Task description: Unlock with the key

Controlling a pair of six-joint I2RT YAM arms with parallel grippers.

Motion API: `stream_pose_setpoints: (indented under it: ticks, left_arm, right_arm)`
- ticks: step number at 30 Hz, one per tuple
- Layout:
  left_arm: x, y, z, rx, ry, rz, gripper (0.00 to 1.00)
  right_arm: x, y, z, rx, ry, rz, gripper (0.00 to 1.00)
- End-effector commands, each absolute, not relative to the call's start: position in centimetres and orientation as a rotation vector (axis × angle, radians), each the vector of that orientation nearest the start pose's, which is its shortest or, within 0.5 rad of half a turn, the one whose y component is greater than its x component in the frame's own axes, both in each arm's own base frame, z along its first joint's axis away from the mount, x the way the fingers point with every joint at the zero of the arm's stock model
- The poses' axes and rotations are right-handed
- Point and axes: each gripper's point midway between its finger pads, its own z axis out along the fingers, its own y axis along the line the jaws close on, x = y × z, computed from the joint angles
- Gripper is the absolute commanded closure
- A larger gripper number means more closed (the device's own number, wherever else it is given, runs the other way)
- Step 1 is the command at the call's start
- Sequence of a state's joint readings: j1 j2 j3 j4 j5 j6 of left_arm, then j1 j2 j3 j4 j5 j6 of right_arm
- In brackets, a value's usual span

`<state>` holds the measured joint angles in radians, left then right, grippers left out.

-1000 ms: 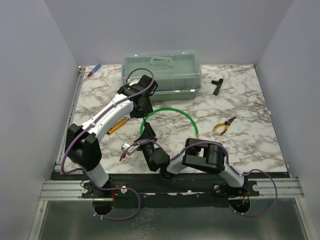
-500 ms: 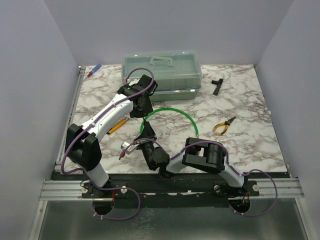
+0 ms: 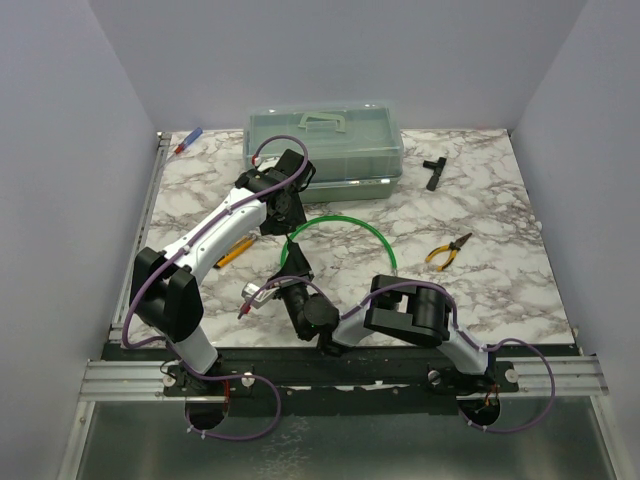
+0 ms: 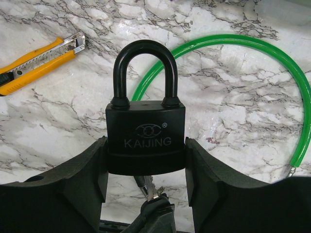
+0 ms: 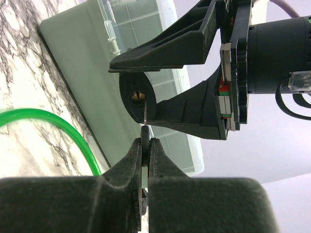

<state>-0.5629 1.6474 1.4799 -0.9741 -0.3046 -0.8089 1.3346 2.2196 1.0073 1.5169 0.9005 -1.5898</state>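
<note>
Black padlock [image 4: 146, 141] clamped between left gripper [image 4: 146, 167] fingers; right gripper [image 5: 145, 146] pinched shut on key [image 5: 145, 133], blade tip at keyhole [image 5: 138, 95].

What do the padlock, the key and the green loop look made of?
Padlock: matte black body, coated metal or a plastic shell, can't tell which; its shackle is glossier black, probably coated steel.
Key: bright silvery blade, bare metal by its shine; head mostly hidden.
Green loop: smooth, glossy, evenly curved, likely plastic tubing or sheathed cable.
</note>
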Motion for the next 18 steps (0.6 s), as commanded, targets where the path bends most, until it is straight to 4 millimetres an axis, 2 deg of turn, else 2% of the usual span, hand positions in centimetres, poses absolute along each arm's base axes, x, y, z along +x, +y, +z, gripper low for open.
stream_pose_setpoints:
  ticks: [1, 18]
  left_arm:
    - [33.51, -17.4, 16.77, -0.438, 2.518, -0.051, 1.0]
    - [34.01, -17.33, 16.91, -0.434, 2.499, -0.039, 1.0]
  right_arm:
    - [26.6, 40.56, 18.87, -0.897, 0.92, -0.677, 1.0]
    - [25.87, 41.19, 18.47, -0.914, 0.915, -0.66, 1.0]
